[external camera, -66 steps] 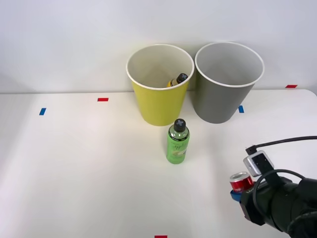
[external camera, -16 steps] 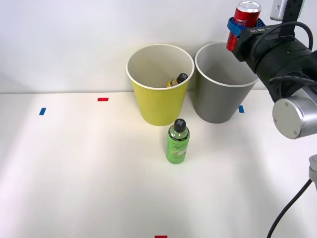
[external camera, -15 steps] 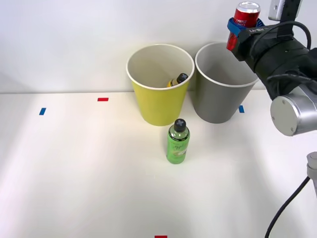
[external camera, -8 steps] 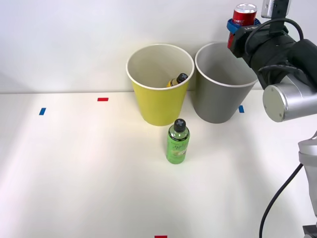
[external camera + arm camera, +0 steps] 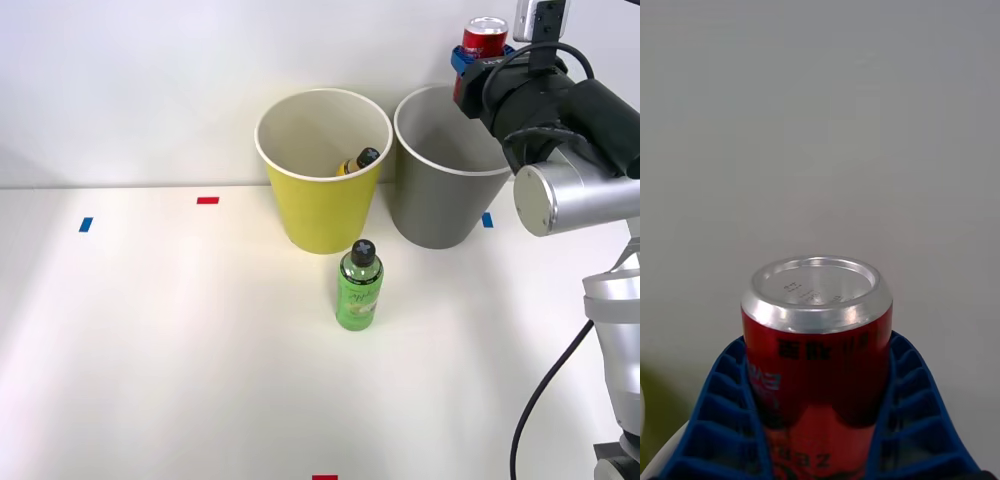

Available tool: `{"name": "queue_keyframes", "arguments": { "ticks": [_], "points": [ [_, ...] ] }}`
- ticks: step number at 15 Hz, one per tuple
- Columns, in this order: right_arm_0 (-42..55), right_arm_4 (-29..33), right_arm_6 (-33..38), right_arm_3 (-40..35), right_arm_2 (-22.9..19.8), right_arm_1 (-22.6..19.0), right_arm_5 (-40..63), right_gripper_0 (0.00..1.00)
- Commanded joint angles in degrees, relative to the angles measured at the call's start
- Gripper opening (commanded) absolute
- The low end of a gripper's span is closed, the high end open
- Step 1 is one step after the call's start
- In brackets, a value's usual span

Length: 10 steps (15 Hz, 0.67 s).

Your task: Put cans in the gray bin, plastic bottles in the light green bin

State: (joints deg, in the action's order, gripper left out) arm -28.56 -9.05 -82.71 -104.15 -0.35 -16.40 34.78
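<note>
My right gripper [image 5: 472,60] is starting to open around a red can [image 5: 484,40] with a silver top, held upright high above the back right part of the gray bin [image 5: 455,190]. In the right wrist view the can [image 5: 817,360] stands between the blue ribbed fingers [image 5: 719,420], which press on both its sides. The light green bin [image 5: 320,205] stands left of the gray bin, with a yellowish black-capped bottle [image 5: 358,161] leaning inside it. A small green bottle [image 5: 359,286] with a black cap stands upright on the table in front of the two bins.
The white table [image 5: 150,340] carries small tape marks: red [image 5: 207,200], blue [image 5: 85,224], blue [image 5: 486,219] and red [image 5: 324,477]. A white wall rises right behind the bins. My arm's silver and black links [image 5: 570,190] hang over the table's right side.
The gripper lifted the can from the table's front right up over the gray bin. In the last second it has shifted slightly left and down.
</note>
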Motion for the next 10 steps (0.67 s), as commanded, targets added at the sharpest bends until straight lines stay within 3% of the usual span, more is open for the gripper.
{"name": "queue_keyframes", "arguments": {
  "ticks": [1,10],
  "points": [
    [0.1,2.0,0.3,0.0,0.0,1.9,-1.0,1.0],
    [1.7,3.0,-0.3,0.0,0.7,3.5,-9.0,1.0]
  ]
}}
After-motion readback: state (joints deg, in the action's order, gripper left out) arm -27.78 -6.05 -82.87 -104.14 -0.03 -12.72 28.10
